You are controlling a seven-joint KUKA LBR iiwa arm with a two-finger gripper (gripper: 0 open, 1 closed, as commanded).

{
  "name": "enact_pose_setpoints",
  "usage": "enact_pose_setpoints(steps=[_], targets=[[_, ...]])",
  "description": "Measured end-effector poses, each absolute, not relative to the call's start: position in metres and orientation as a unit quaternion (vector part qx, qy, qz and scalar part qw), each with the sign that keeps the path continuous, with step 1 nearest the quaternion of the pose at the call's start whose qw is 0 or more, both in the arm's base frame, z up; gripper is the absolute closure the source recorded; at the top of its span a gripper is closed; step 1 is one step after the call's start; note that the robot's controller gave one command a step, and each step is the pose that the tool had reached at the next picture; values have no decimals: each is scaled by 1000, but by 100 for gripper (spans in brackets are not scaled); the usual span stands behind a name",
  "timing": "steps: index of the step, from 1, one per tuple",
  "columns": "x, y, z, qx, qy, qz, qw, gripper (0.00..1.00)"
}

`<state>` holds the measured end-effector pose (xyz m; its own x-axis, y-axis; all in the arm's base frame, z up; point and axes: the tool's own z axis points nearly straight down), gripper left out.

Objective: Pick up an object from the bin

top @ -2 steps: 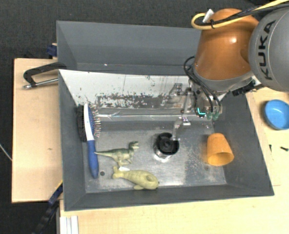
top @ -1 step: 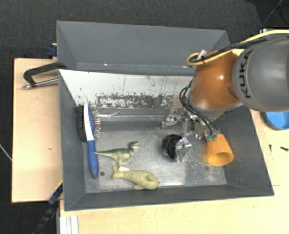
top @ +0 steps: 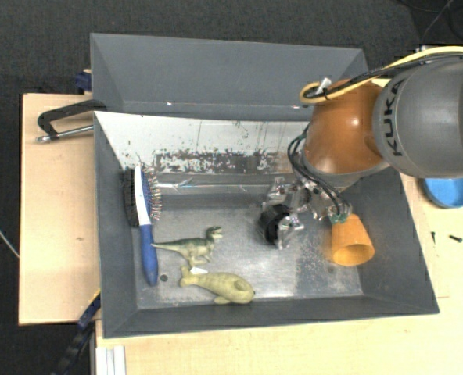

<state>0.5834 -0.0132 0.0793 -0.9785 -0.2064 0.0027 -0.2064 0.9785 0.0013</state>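
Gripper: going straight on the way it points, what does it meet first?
Probably the small black object right at the tip of the gripper. The orange cup sits off to one side, out of that line. Depth is unclear; it may be touching.

Small black rounded object (top: 270, 223), resting on the floor of the bin (top: 216, 76), near its middle.

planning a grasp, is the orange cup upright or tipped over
Tipped over: the orange cup lies on its side on the bin floor, its open mouth facing sideways.
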Motion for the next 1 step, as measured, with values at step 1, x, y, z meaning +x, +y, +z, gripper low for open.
enact_pose_setpoints(steps=[1], targets=[[591,-11,224,153,-988,1,-8,100]])
